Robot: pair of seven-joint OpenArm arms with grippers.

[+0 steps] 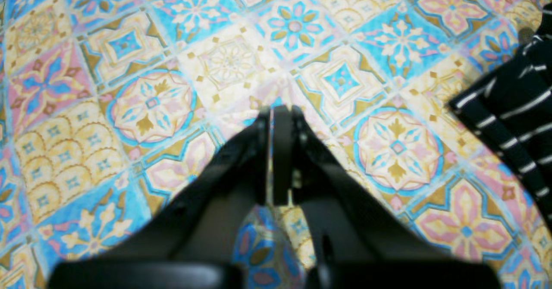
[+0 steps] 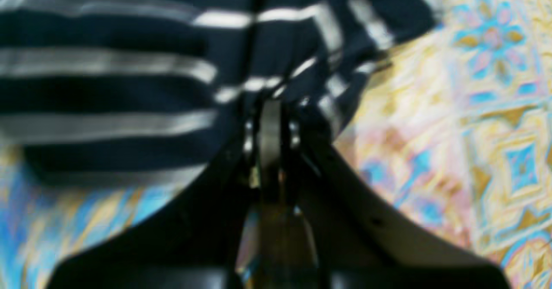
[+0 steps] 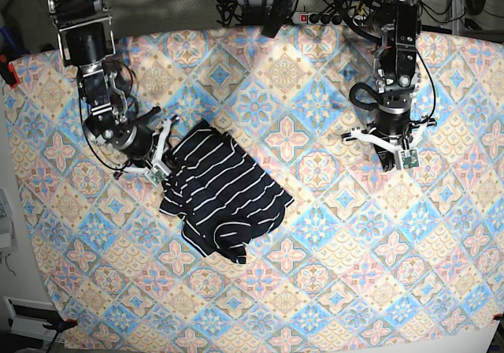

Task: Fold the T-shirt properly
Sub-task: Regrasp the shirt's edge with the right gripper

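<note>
A pastel tile-patterned cloth (image 3: 331, 235) of blue, pink and cream covers the desk, and we see cables bunched along its far edge. The T-shirt (image 3: 224, 191) (dark navy with thin white stripes) lies crumpled in a loose bundle on the cloth, right in front of our right hand (image 3: 158, 164) and well apart from our left hand (image 3: 394, 161). In the right wrist view the right hand's (image 2: 271, 108) fingers are pressed together, their tips buried in the edge of the striped fabric; we cannot tell whether cloth is actually caught between them. The left hand (image 1: 280, 112) is also pressed together, holding nothing, over bare cloth, with a corner of the T-shirt (image 1: 513, 108) off to its side.
</note>
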